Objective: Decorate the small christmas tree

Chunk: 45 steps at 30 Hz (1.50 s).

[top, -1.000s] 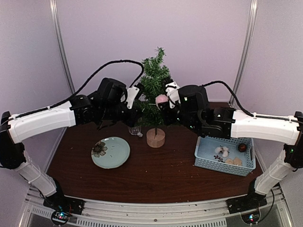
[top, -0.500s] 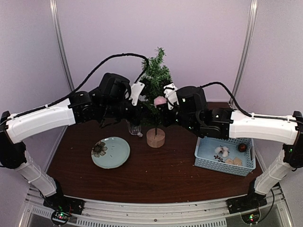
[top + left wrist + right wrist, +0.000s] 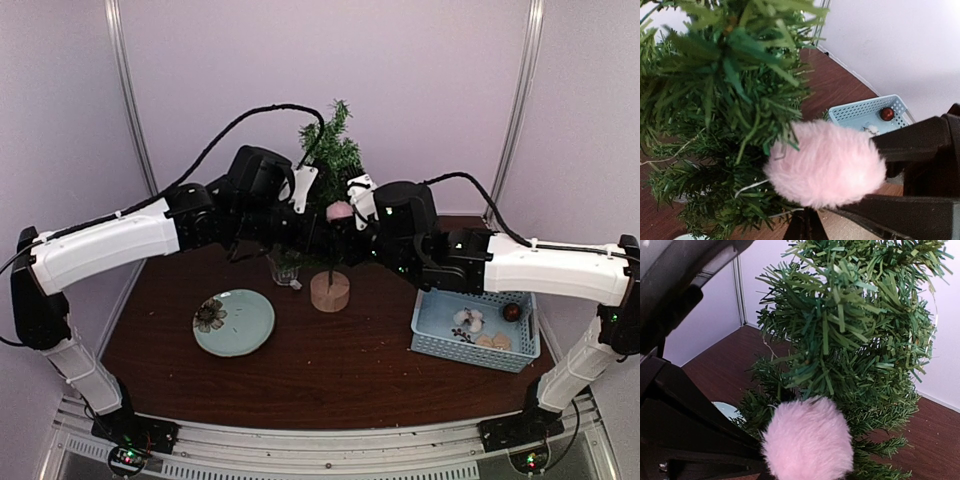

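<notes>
The small christmas tree (image 3: 331, 150) stands on its round wood base (image 3: 329, 291) at the middle back of the table. My right gripper (image 3: 345, 222) is shut on a fluffy pink pompom (image 3: 340, 211) and holds it against the tree's front branches (image 3: 850, 340). In the right wrist view the pompom (image 3: 807, 442) hides the fingertips. In the left wrist view the pompom (image 3: 826, 164) touches the green needles, with the right gripper's dark fingers (image 3: 912, 145) on either side of it. My left gripper (image 3: 807, 220) is shut just below the pompom, at the tree's left side (image 3: 316, 228).
A drinking glass (image 3: 285, 267) stands just left of the tree base. A pale green plate (image 3: 233, 322) with a flower lies front left. A light blue basket (image 3: 432, 330) at the right holds several small ornaments, among them a red ball (image 3: 511, 312).
My left arm has swung right and upward, bringing its gripper in close under the pompom. The right gripper with the pompom shifted slightly left, then held still.
</notes>
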Each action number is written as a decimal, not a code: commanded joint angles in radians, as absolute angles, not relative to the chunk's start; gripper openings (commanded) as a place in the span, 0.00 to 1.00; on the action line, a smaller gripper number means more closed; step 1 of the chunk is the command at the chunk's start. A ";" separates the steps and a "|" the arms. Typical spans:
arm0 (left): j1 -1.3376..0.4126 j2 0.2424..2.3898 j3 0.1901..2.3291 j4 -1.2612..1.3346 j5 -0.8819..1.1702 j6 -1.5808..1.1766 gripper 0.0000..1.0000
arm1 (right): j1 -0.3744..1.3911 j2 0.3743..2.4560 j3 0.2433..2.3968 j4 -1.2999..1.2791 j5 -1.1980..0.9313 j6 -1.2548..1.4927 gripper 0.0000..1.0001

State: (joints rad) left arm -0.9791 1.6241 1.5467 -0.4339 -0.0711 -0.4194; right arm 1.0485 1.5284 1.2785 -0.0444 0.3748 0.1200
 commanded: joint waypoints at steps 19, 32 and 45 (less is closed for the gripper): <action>-0.890 1.617 1.606 -0.370 -0.021 -0.662 0.00 | 1.055 1.529 1.278 -0.024 0.386 0.112 0.00; -0.838 1.591 1.553 -0.320 0.044 -0.870 0.00 | 1.055 1.525 1.264 -0.023 0.391 0.094 0.00; -0.818 1.554 1.467 -0.273 0.069 -1.058 0.00 | 1.054 1.519 1.261 -0.020 0.394 0.086 0.00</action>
